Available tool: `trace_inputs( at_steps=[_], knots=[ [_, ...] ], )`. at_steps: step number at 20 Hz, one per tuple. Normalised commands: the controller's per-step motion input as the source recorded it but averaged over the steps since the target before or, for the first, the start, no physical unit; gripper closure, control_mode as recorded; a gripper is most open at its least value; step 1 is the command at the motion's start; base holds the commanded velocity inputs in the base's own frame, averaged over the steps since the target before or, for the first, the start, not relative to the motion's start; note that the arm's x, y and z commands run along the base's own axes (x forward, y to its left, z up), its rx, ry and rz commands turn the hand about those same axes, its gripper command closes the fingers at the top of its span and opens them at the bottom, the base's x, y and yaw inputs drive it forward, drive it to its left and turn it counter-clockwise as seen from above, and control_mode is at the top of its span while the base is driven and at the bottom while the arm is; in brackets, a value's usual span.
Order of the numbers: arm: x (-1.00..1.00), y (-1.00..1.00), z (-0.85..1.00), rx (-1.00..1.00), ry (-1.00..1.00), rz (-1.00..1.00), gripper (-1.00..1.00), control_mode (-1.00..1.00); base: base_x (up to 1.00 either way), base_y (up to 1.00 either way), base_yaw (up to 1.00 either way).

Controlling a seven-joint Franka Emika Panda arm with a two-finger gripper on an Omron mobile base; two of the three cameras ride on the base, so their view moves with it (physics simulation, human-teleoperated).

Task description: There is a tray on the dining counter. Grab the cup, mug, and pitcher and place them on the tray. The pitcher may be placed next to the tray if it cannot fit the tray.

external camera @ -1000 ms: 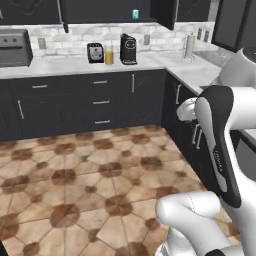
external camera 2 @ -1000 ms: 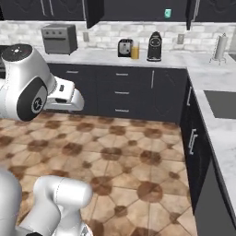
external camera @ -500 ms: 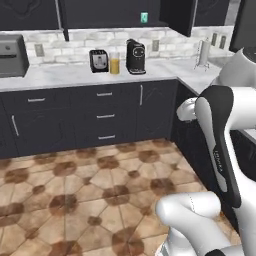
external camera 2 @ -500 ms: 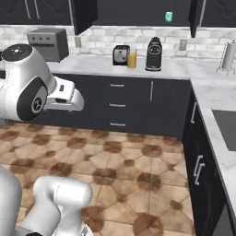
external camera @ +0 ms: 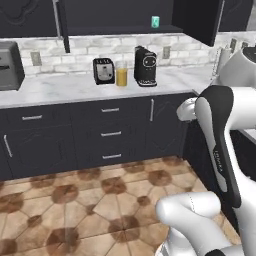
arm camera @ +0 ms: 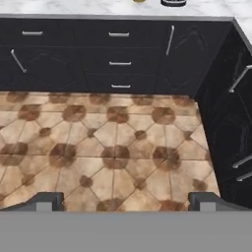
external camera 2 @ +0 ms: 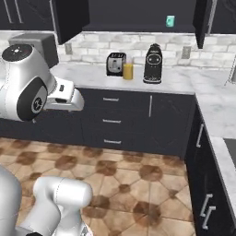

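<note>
My gripper point(arm camera: 123, 199) was spread wide with nothing between its tips, pointed down at the brown patterned floor tiles point(arm camera: 113, 152) in front of a run of dark drawers point(arm camera: 119, 61). Beyond those drawers, on the marble worktop point(external camera: 65, 87) against the white brick wall, the pitcher point(external camera: 121, 76) stood upright with orange juice showing through, between a toaster point(external camera: 103, 70) just to its left and a black coffee machine point(external camera: 145, 66) just to its right. That made the pitcher my landmark, and it stood well away from the gripper, across open floor. I could not spot the cup, the mug, the tray or the dining counter from here. I judged the task was barely begun: nothing was held, nothing placed, all three vessels left to carry.
</note>
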Motion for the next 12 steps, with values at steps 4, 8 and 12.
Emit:
trace_inputs(
  at_steps=[4, 8, 12],
  knots=[
    [0.00, 0.00, 0.00, 0.00, 0.00, 0.00, -1.00, 1.00, 1.00, -0.09, 0.01],
    [0.00, 0.00, 0.00, 0.00, 0.00, 0.00, -1.00, 1.00, 1.00, -0.10, 0.01],
    [0.00, 0.00, 0.00, 0.00, 0.00, 0.00, -1.00, 1.00, 1.00, -0.11, 0.01]
  ],
)
